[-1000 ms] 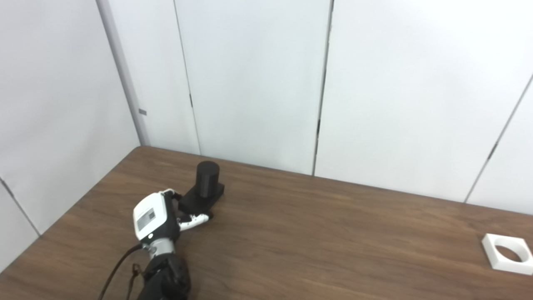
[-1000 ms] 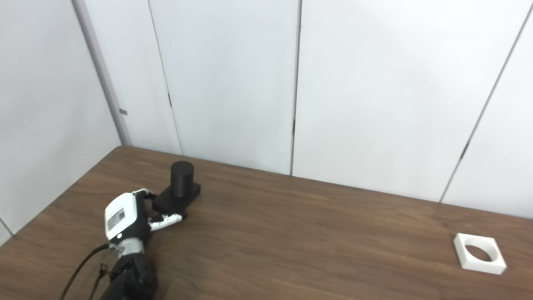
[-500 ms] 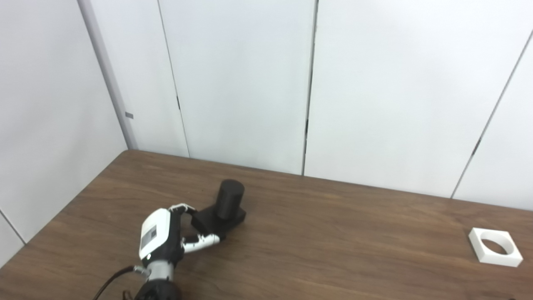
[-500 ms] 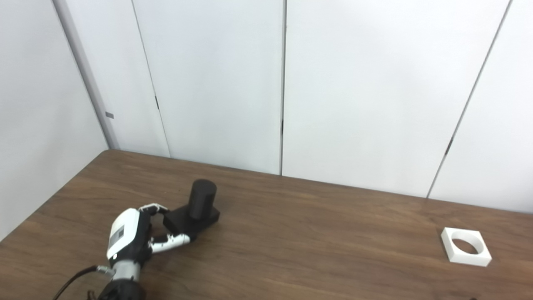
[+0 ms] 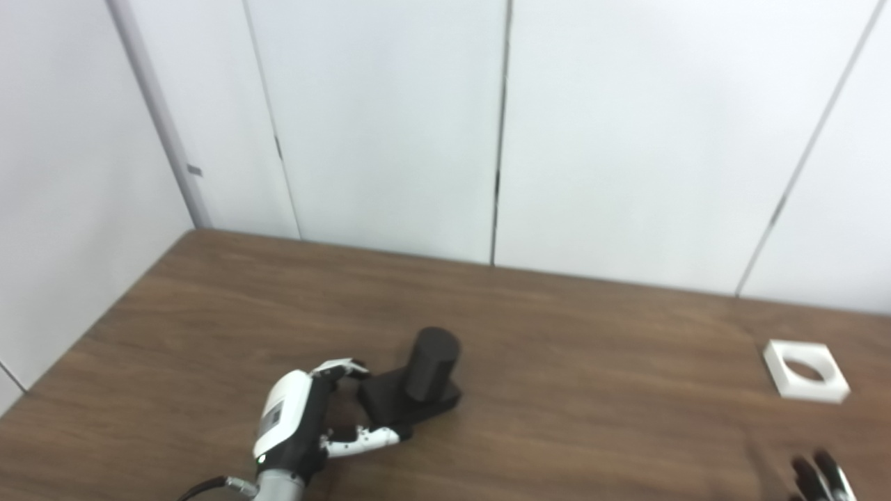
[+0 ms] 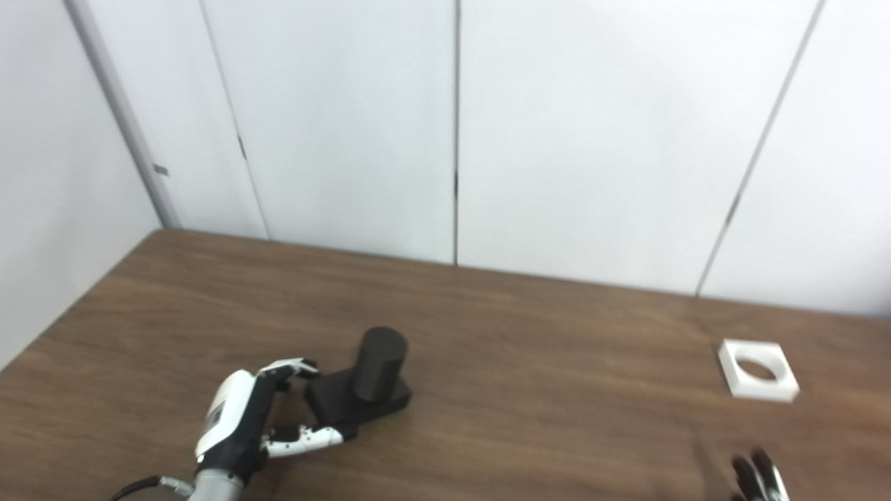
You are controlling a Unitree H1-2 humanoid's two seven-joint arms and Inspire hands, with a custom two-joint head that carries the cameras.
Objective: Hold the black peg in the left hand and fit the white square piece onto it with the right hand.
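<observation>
The left hand (image 5: 299,428) is grasping the base of the black peg (image 5: 418,383) on the table (image 5: 592,362). The right hand (image 5: 821,480) is only showing its fingertips at the near right edge, so whether it is open or closed cannot be told, and the white square piece (image 5: 805,360) is lying beyond it.

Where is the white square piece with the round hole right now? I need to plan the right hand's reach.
The white square piece with the round hole lies flat on the brown wooden table, far right, just beyond the right hand.

- Setting: plain test room or lab, not a home.
- Wood-grain table (image 5: 592,390) set into a corner.
- White partition panels (image 5: 626,139) with thin seams on both walls.
- Cabled robot arm over the tabletop; bare otherwise.
</observation>
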